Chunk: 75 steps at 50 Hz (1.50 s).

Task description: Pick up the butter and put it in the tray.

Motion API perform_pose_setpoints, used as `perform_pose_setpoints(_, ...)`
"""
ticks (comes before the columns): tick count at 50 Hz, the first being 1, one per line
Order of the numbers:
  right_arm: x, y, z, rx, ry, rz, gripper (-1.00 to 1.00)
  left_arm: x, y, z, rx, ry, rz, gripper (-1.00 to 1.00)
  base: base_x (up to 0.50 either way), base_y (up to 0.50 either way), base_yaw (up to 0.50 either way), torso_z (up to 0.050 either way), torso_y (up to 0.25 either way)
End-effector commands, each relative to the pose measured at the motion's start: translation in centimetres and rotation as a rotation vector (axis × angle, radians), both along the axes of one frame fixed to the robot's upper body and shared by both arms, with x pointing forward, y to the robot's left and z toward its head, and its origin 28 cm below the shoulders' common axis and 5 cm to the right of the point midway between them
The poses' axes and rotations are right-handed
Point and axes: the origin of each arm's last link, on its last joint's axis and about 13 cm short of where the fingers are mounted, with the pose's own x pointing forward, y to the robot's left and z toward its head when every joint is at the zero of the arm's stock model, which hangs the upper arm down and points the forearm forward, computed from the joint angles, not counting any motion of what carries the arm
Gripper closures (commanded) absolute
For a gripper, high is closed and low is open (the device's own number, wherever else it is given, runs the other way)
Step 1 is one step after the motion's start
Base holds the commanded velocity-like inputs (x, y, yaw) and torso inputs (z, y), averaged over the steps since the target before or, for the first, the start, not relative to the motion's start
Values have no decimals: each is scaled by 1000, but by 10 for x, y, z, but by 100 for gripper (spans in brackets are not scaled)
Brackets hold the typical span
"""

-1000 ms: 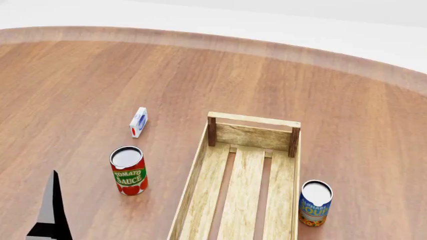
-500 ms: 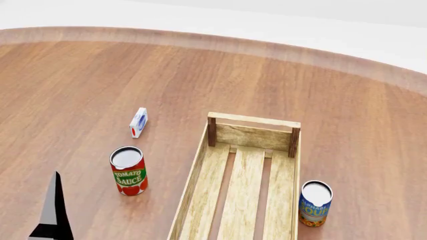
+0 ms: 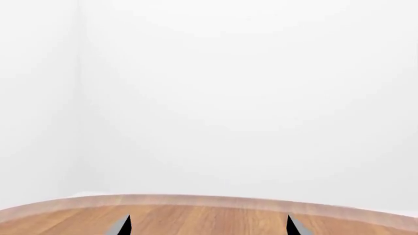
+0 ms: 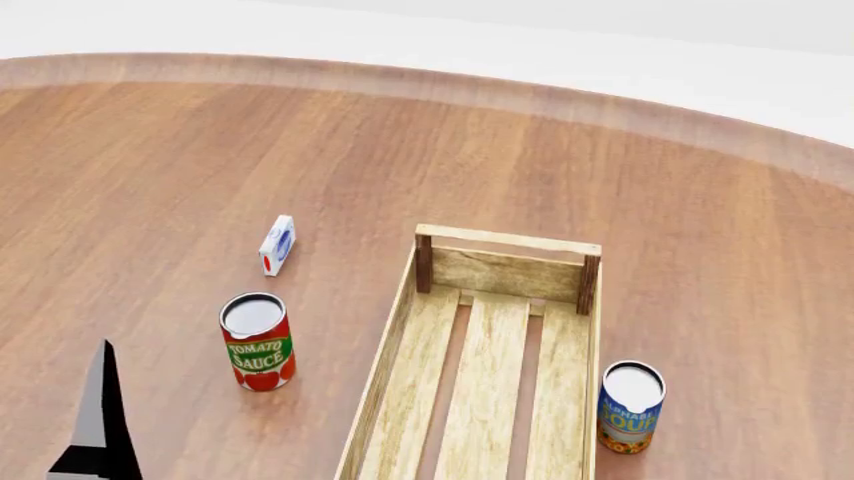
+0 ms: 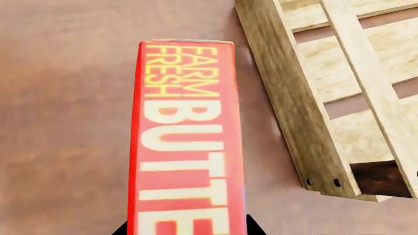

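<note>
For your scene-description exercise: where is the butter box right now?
Only the right wrist view shows the butter: it fills the middle of that picture, over bare table beside a corner of the tray, outside it.

Through your right wrist camera you see the butter (image 5: 186, 142) filling the middle, its "FARM FRESH BUTTER" side facing the lens. The right gripper's (image 5: 186, 230) dark fingertips flank its near end. The tray (image 5: 307, 107) sits just beside the butter, on the wooden table (image 5: 65, 122).
</note>
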Motion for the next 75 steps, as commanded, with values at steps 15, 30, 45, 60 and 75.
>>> perform_pose_setpoints(15,-16,11,68,9,-136,87,100,-4,2,7,-14,-15,-1,-100,0,0,0,0,0)
perform_pose_setpoints(30,-23,14,107,84,-295,72,100,-4,2,8,-15,-17,-1,-100,0,0,0,0,1)
perform_pose_setpoints(45,-20,15,114,176,-387,-49,100,-4,3,8,-18,-17,2,-100,0,0,0,0,1)
perform_pose_setpoints(60,-8,11,104,142,-429,-221,100,-4,4,8,-20,-16,4,-100,0,0,0,0,1)
perform_pose_setpoints(75,6,14,117,181,-507,-366,100,-3,4,9,-21,-16,5,-100,0,0,0,0,1)
